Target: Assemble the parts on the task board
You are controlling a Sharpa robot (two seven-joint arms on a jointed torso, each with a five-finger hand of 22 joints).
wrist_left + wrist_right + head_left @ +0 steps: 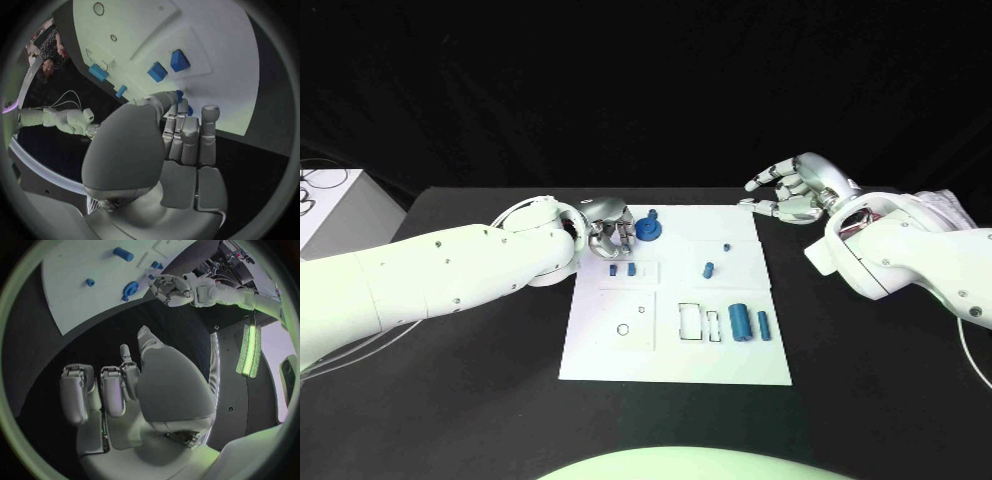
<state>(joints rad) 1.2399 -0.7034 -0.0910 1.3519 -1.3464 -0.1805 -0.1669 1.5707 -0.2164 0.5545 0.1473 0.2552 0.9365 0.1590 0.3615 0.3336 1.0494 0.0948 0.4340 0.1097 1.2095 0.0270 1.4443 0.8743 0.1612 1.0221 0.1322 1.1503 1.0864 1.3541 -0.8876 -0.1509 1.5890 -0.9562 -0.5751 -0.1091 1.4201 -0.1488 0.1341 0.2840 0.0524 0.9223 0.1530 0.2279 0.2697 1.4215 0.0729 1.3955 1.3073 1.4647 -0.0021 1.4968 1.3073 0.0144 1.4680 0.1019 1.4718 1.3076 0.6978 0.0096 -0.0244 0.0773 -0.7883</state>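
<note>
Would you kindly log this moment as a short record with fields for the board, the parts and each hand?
task board: white task board in the middle of the black table
parts: blue parts, among them a round blue part at the far edge
left hand: left hand over the board's far left corner, beside the round part
right hand: right hand off the board's far right corner, fingers apart, holding nothing

A black table [459, 400] was seen, with a black backdrop [646, 90] hung behind its far edge. A white box [336, 205] was placed just beside the table's far left corner, and thin cables [318, 185] were laid on top of that box. A white crumpled cloth [949, 208] was seen at the table's far right edge.
</note>
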